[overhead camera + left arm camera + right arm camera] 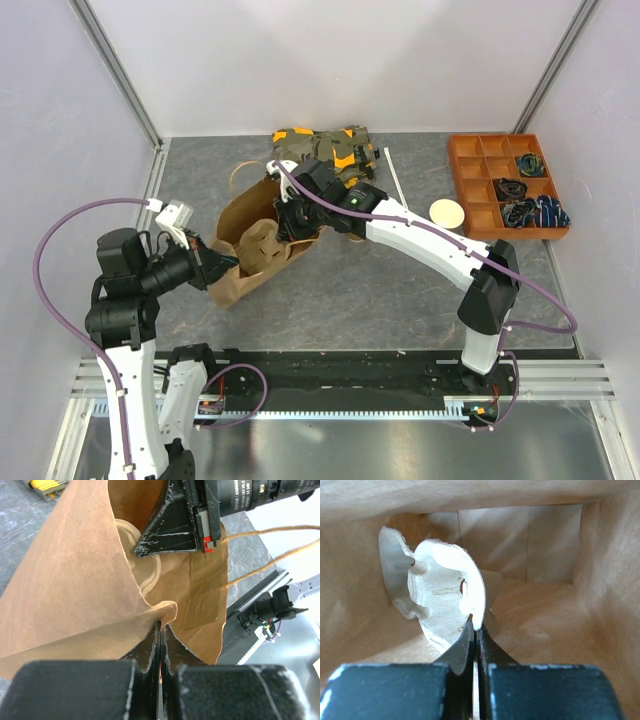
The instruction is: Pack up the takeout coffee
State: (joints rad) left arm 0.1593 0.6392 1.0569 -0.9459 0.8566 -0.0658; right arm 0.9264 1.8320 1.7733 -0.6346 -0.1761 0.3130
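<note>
**Top view:** paper bag [250, 265] stands upright. L gripper [222, 268] pinches its mouth edge; R gripper [295, 222] is inside. Takeout coffee stands left of the orange tray.
**L wrist:** jaws shut on bag paper.
**R wrist:** jaws clamp the pulp carrier [440, 590] rim, deep in the bag.
**Step:** prob. seating the carrier. Next: release w/o dragging it back out.

Your grey mottled table [400, 290] carries a brown paper bag [240, 225] standing upright, left of centre; a camouflage bundle [320, 143] and a white stick [397, 178] lie at the far edge; at far right sits an orange compartment tray [458, 190], with a lidded cup [447, 212] just beside it.
</note>
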